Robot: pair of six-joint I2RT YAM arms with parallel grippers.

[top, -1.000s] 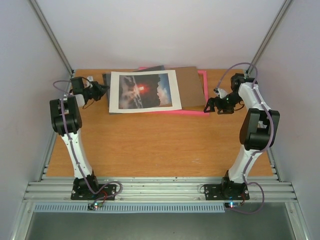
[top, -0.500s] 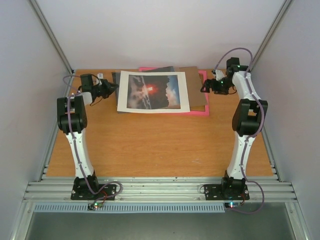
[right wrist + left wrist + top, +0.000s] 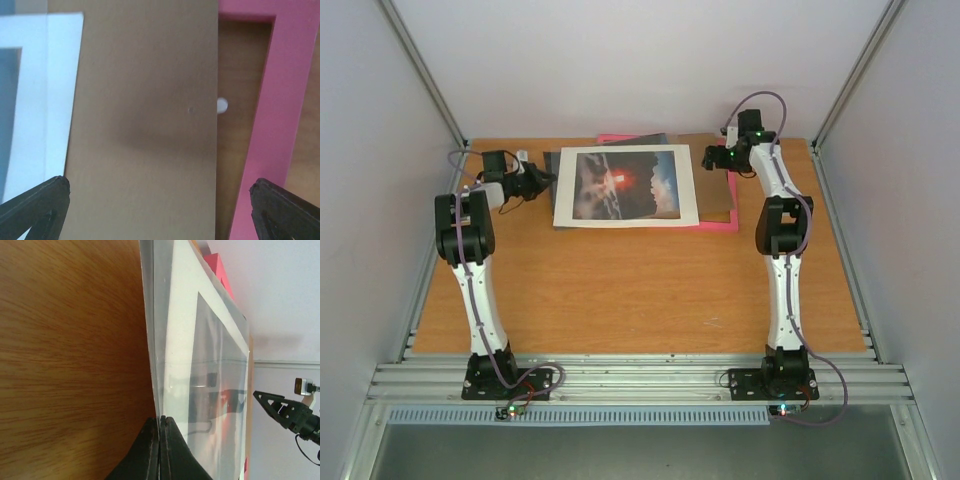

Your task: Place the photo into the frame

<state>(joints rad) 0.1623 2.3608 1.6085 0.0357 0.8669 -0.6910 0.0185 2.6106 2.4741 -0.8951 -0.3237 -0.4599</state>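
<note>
The photo [image 3: 625,186] lies over a wooden table [image 3: 620,290] between pale walls [image 3: 620,60].

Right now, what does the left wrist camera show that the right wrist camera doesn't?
Only the left wrist view: the left fingers pinched shut on the clear sheet's edge, seen nearly edge-on. Only the right wrist view: a straight-down look at the brown backing board. Both: the photo's white border, the pink frame, the wooden table and the open right fingers.
</note>
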